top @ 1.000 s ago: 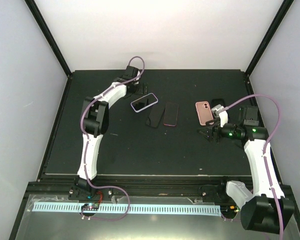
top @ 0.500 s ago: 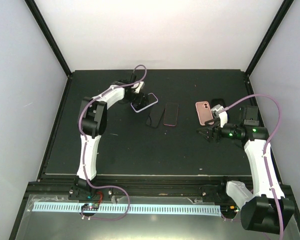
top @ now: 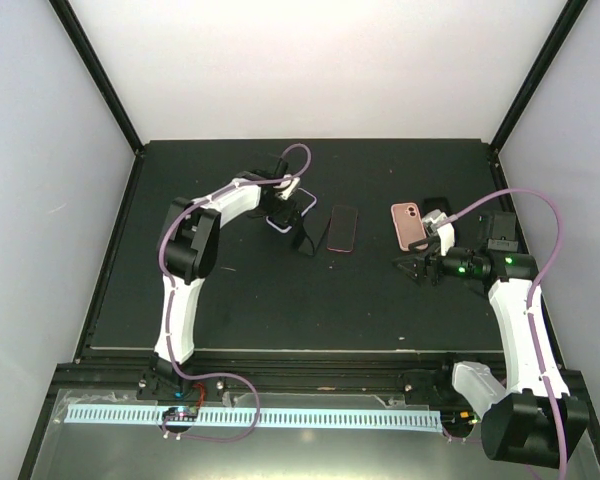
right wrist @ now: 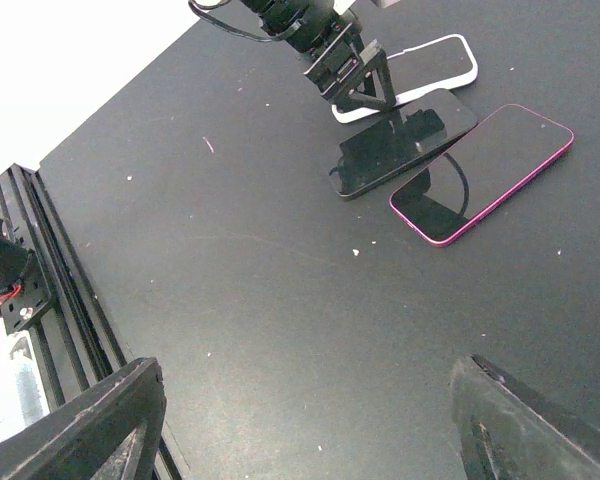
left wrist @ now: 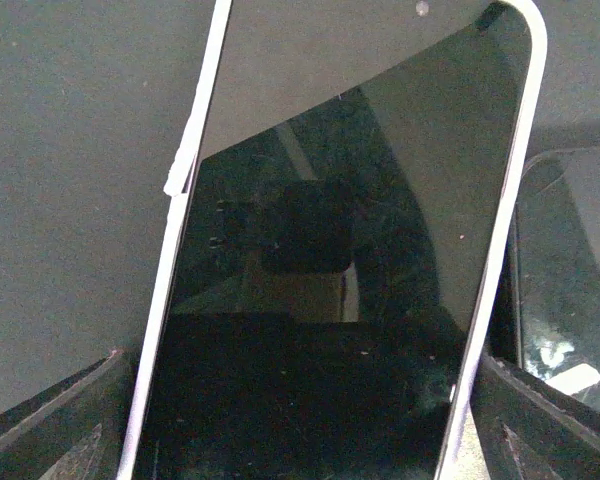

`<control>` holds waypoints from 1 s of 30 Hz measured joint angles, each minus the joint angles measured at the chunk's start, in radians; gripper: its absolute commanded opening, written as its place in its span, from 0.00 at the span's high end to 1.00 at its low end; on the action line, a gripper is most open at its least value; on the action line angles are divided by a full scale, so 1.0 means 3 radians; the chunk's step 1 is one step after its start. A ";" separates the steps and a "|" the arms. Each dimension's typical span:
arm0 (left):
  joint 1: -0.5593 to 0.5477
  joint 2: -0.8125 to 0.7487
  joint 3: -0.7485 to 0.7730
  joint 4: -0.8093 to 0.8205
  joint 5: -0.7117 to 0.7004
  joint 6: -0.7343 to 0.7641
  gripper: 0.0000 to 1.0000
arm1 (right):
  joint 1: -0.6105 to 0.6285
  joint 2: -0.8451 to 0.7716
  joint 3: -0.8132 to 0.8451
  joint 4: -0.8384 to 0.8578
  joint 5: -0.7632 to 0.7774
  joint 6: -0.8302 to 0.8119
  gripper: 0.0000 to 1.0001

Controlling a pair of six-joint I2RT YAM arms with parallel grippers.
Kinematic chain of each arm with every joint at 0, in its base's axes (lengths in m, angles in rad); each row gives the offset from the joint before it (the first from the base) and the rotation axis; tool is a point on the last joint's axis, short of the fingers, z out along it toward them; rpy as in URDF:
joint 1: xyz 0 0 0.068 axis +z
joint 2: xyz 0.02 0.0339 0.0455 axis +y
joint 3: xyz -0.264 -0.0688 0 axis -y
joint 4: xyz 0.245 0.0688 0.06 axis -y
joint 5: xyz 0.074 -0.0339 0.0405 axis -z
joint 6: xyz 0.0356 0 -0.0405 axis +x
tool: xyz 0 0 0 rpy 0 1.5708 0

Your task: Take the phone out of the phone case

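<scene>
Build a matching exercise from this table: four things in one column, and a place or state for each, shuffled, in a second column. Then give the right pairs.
Column one
1. white-rimmed phone
2. magenta-rimmed phone
3. pink-backed phone
4. right tool

Column two
A. open, holding nothing
B. back up, camera lenses showing
C. between the fingers of the left tool
D. screen up, on the right of the black phone in the top view

Pairs: 1-C, 2-D, 3-B, 4-A
</scene>
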 measured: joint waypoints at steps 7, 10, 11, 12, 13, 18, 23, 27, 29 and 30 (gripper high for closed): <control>-0.0065 0.0000 -0.0005 -0.0074 -0.0220 0.0034 0.15 | 0.0000 0.0003 0.0000 -0.0006 0.0000 0.0000 0.22; -0.0099 -0.0001 -0.0010 -0.0083 -0.0275 0.0032 0.23 | 0.0000 0.0011 0.0000 -0.0008 0.0000 -0.0001 0.22; -0.0112 -0.0018 -0.0031 -0.0088 -0.0308 0.0023 0.25 | 0.0000 0.0015 0.0000 -0.0008 0.0000 0.0000 0.22; -0.0128 -0.0050 -0.0080 -0.0081 -0.0340 -0.0006 0.27 | 0.0000 0.0018 0.0000 -0.0008 0.0001 0.0000 0.22; -0.0153 -0.0126 -0.0212 -0.0015 -0.0397 -0.0060 0.28 | 0.0000 0.0019 0.0000 -0.0008 0.0001 0.0000 0.22; -0.0259 -0.0783 -0.1186 0.0130 -0.0539 -0.0477 0.32 | 0.0000 0.0018 0.0011 -0.0008 0.0000 -0.0001 0.22; -0.0469 -0.1559 -0.2204 0.0163 -0.0600 -0.0843 0.31 | 0.0000 0.0018 0.0011 -0.0008 0.0001 0.0000 0.21; -0.0703 -0.2036 -0.2759 0.0191 -0.0547 -0.1034 0.13 | 0.0000 0.0010 0.0011 -0.0008 0.0003 0.0000 0.21; -0.0763 -0.2130 -0.2842 0.0139 -0.0551 -0.1072 0.07 | 0.0000 -0.0006 0.0011 -0.0006 0.0003 0.0000 0.21; -0.0777 -0.2130 -0.2838 0.0072 -0.0566 -0.1073 0.05 | 0.0000 -0.0015 0.0011 -0.0006 0.0003 0.0001 0.21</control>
